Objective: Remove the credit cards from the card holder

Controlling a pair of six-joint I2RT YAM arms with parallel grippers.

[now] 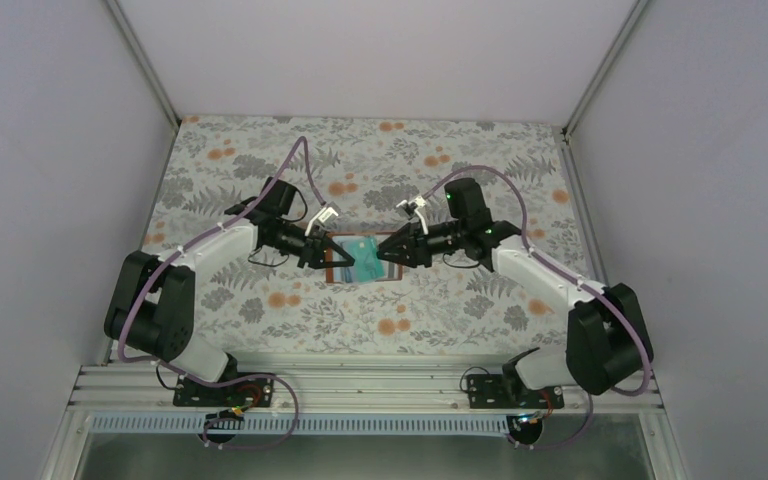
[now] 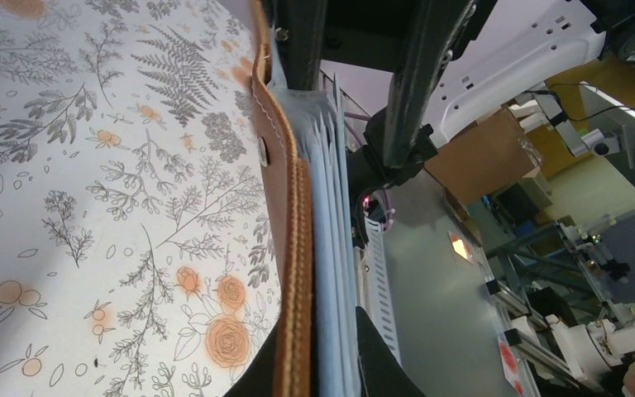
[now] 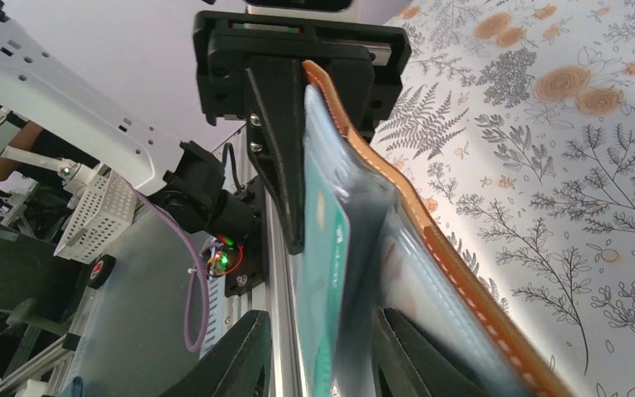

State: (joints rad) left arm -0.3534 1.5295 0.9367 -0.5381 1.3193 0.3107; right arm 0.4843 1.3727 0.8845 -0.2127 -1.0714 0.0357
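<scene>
Card holder (image 1: 355, 268) sits mid-table between both arms. Left gripper (image 2: 314, 372) is clenched on its leather edge. Right gripper (image 3: 322, 364) straddles the still-pocketed teal-green card (image 3: 321, 248); can't tell if it's gripping. No card out yet, so every removal is still to do.

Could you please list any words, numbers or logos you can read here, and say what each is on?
None can be read.
The teal-green card in the card holder shows only a small pale mark, too blurred to read.
A red sticker in the left wrist view is too small.
</scene>
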